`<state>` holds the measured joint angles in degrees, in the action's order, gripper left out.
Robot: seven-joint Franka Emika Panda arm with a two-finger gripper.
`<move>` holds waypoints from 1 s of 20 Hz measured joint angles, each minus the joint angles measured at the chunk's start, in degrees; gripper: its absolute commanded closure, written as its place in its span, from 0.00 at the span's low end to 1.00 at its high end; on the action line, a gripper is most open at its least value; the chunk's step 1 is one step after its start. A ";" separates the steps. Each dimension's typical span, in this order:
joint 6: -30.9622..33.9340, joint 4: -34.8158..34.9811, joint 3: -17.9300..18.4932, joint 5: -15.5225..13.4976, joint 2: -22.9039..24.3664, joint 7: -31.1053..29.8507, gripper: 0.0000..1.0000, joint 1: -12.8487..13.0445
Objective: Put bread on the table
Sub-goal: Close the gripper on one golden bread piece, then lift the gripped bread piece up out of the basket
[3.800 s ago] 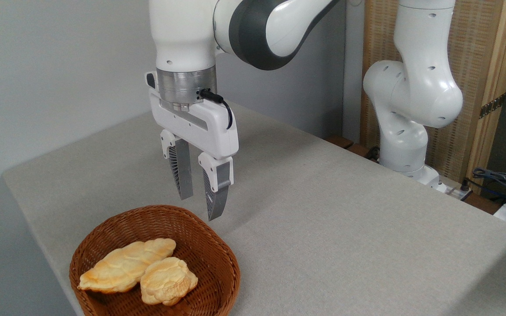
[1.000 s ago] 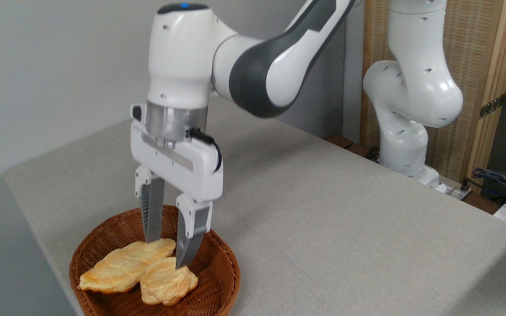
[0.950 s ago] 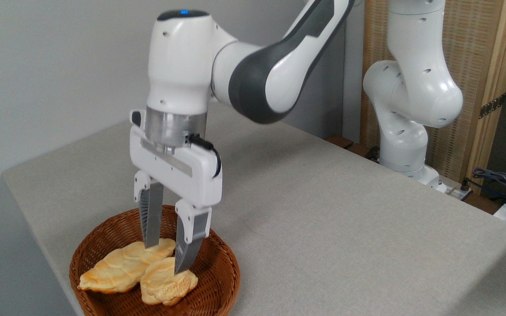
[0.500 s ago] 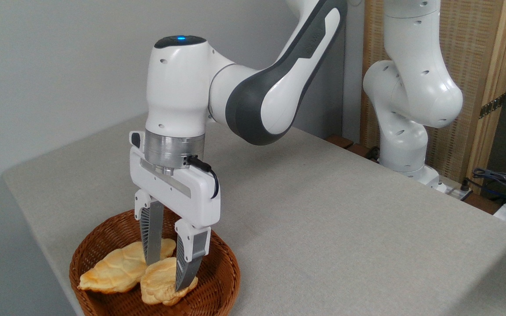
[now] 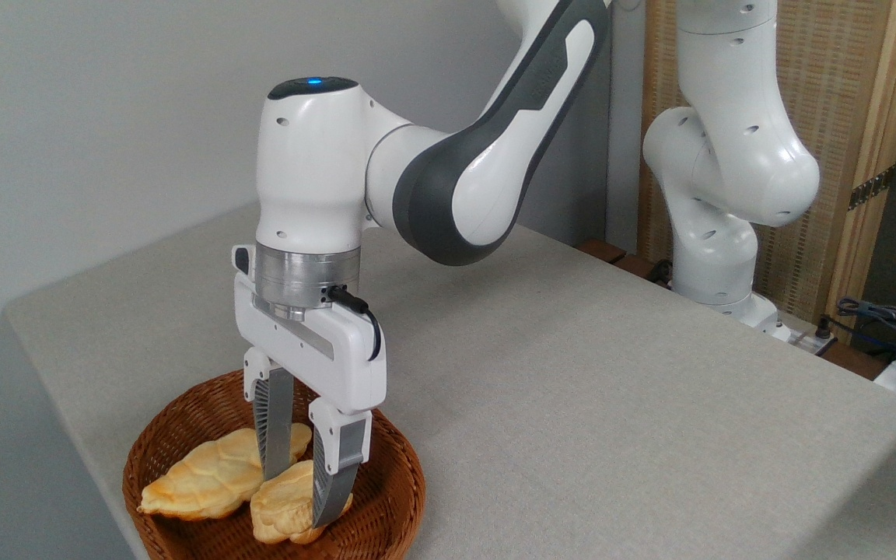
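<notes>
In the lower left of your frame a brown wicker basket (image 5: 183,435) sits on the grey fabric bench (image 5: 611,404) and holds two pieces: the longer braided loaf (image 5: 207,474) on the left and the small bread (image 5: 281,505) to its right, the two touching. Your gripper (image 5: 300,490) points down at a tilt into the basket, its jaws fully open and straddling the bread, one finger (image 5: 275,424) at the seam between loaf and bread, the other (image 5: 333,474) on the bread's right side. You cannot tell whether they press on it yet. The bread rests on the basket floor. No readable writing shows on the arm (image 5: 463,155) or the basket.
</notes>
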<state>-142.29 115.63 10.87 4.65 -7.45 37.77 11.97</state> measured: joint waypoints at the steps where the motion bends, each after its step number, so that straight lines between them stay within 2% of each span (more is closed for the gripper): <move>1: 0.00 0.00 0.00 0.00 -0.03 0.00 0.44 0.03; 20: 0.02 -0.83 0.02 0.00 0.83 -0.16 0.41 0.09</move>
<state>-142.28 114.80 10.88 4.65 -6.62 37.62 12.05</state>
